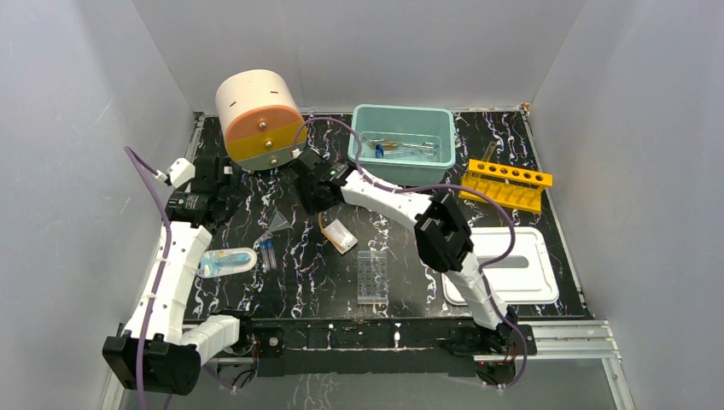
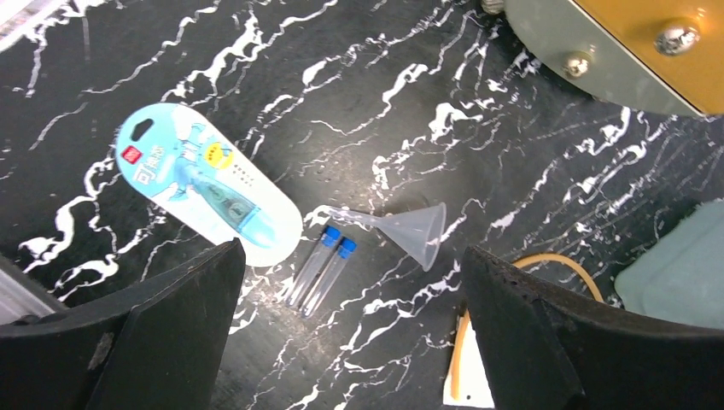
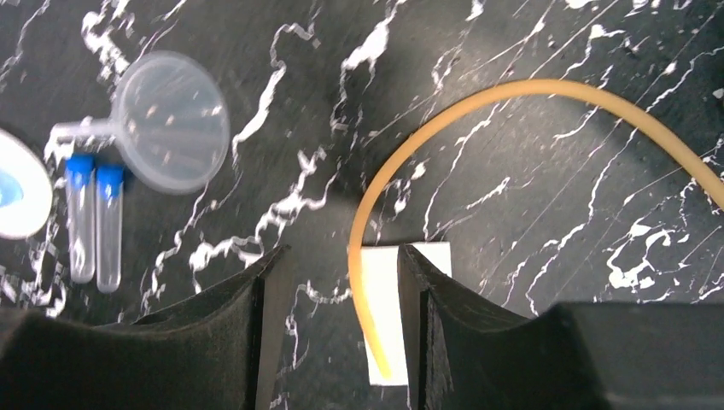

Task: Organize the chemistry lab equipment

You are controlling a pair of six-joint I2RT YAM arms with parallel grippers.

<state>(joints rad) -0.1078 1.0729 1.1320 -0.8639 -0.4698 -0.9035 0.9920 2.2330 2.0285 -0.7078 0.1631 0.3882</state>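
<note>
Trouble is likeliest at the right gripper (image 3: 341,256). Its jaws stand apart, unclenched, straddling the end of the tan rubber tube looped on a white card (image 3: 512,86), which lies flat on the desk. If I close from here, I judge the pads could catch only the thin card edge, or pinch the springy tube so it rolls out. The long free arc of tube might also drag across the desk as it rises.

The left gripper (image 2: 350,256) is released wide and holds nothing. It hovers over the two thin clear tubes with blue caps (image 2: 320,269) and the clear plastic funnel (image 2: 418,231) just beside them. Both are round and light, so a careless descent could send them rolling.

The teal plastic bin (image 1: 401,175) at the back already holds metal tongs, as far as I can make out. The clear well plate (image 1: 372,276) lies loose near the front.

The desk (image 1: 414,286) is black with white marble veining, glossy and hard, which hides clear plastic badly. Plain pale grey panels (image 1: 77,128) wall it in on three sides.
</note>
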